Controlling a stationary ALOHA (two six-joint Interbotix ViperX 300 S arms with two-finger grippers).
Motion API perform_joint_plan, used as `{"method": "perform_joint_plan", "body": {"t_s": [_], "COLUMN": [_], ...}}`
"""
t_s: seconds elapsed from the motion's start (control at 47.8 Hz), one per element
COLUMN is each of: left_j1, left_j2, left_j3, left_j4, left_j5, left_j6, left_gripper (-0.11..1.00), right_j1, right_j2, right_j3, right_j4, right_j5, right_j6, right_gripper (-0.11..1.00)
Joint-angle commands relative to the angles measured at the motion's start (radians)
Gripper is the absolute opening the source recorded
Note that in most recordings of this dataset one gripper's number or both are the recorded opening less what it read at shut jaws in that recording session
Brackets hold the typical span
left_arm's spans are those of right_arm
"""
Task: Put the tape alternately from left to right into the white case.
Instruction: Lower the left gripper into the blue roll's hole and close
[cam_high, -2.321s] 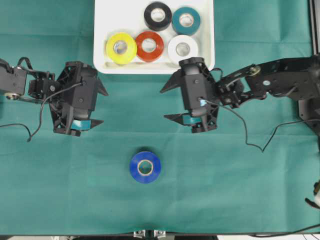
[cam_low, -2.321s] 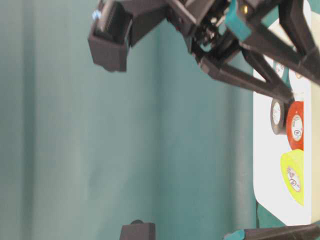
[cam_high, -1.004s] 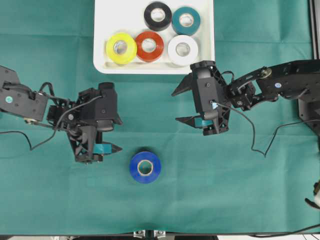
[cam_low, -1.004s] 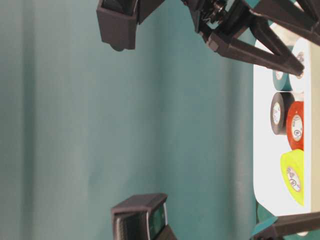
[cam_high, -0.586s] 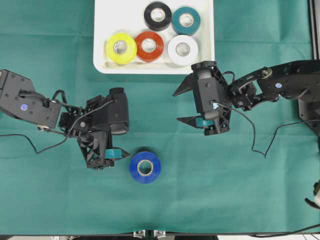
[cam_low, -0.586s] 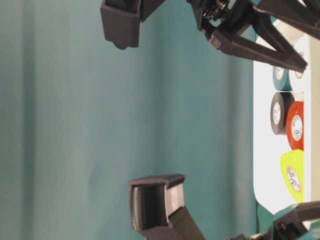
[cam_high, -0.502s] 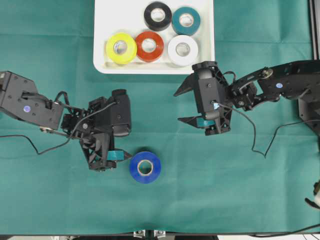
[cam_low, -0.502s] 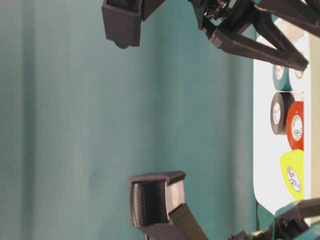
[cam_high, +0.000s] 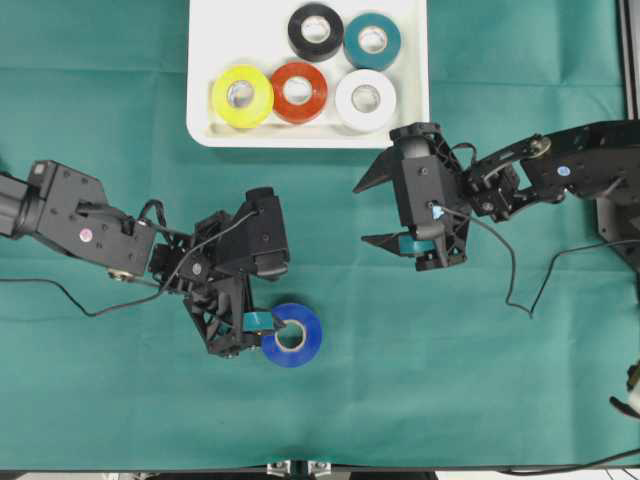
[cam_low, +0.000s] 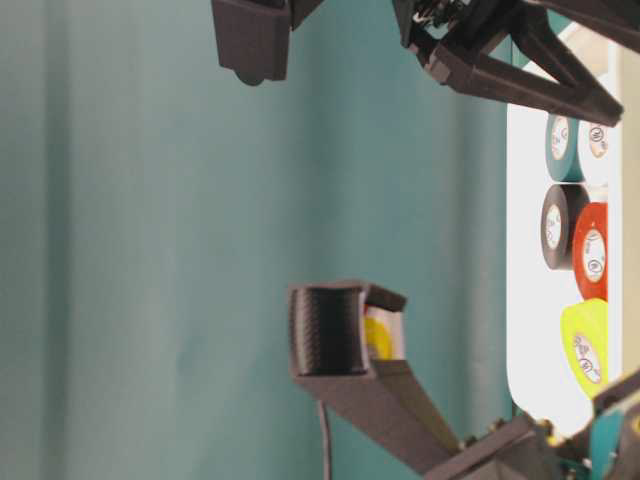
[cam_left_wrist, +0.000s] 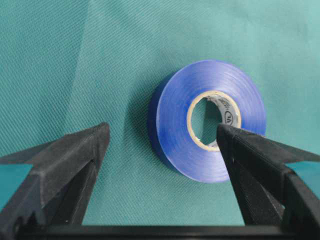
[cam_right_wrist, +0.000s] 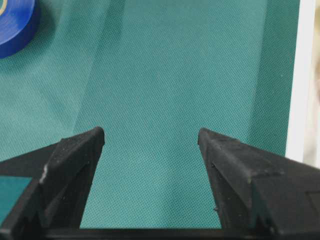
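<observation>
Left gripper (cam_left_wrist: 162, 137) wide open at the blue roll (cam_left_wrist: 207, 126), last one out.
You've got five rolls in the white case (cam_high: 205, 60); blue lies on the green cloth (cam_high: 480, 380), ungrasped. Right gripper (cam_high: 378, 210) hangs wide open, empty, near the case.

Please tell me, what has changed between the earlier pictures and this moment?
The left gripper moved from beside the white case down and rightward to the blue tape roll, jaws open, nothing gripped. The right gripper backed slightly away from the case, open. The blue roll and five rolls in the case stayed put.
</observation>
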Motion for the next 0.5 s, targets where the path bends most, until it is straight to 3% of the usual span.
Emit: {"method": "perform_joint_plan", "body": {"t_s": [0.0,0.481], "left_j1": [-0.005,-0.002], "left_j2": [-0.009,0.032], "left_j3": [-0.02,-0.029], "left_j4": [0.0,0.0], "left_j5": [0.0,0.006], "left_j6": [-0.015,-0.018], "left_gripper": [0.7,0.7], "right_j1": [0.003,0.003], "right_j2": [-0.021,-0.021], "right_j3": [-0.009,-0.009], "right_j4": [0.0,0.0], "right_j5": [-0.005,-0.009], "right_j6": [-0.003,-0.005], "right_gripper": [0.83,0.83]}}
